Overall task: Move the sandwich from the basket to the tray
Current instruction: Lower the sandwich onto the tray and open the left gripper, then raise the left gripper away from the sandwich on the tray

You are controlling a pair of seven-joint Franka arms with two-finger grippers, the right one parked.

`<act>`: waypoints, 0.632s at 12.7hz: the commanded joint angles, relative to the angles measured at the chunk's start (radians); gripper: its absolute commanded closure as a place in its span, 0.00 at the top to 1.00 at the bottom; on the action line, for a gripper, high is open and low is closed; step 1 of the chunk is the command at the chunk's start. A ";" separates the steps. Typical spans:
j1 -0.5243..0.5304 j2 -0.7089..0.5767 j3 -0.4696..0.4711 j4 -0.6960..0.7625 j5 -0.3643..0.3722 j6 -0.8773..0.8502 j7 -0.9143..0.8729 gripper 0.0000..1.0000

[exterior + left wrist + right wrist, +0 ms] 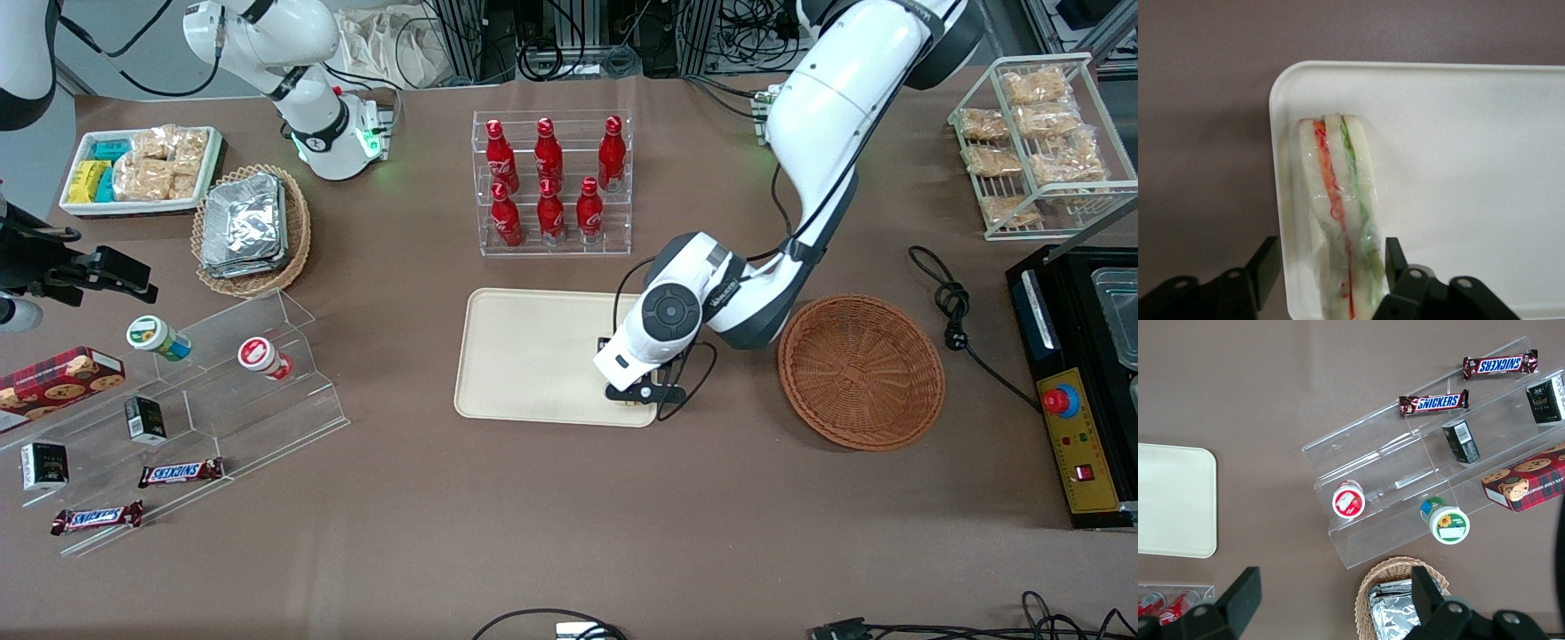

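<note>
The sandwich [1338, 173] stands on its edge on the cream tray [1458, 147], in a corner close to the rim, with orange, red and green layers showing. My left gripper [1329, 252] is open just above it, one finger on each side; one finger [1266, 263] stands clear of the bread. In the front view the gripper [637, 391] hovers over the tray's [524, 356] near corner toward the working arm's end and hides most of the sandwich. The reddish-brown basket [861, 372] is empty, beside the tray toward the working arm's end.
A clear rack of red bottles [551, 182] stands farther from the camera than the tray. A black appliance [1080, 382] and a cable [956, 311] lie toward the working arm's end. Acrylic steps with snacks [178, 409] and a tan foil-packet basket [252, 227] lie toward the parked arm's end.
</note>
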 commanded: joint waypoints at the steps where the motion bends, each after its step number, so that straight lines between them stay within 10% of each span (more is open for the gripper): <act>1: 0.024 -0.091 0.002 -0.020 -0.027 -0.121 -0.008 1.00; 8: 0.219 -0.579 0.008 -0.427 -0.030 -0.225 0.174 1.00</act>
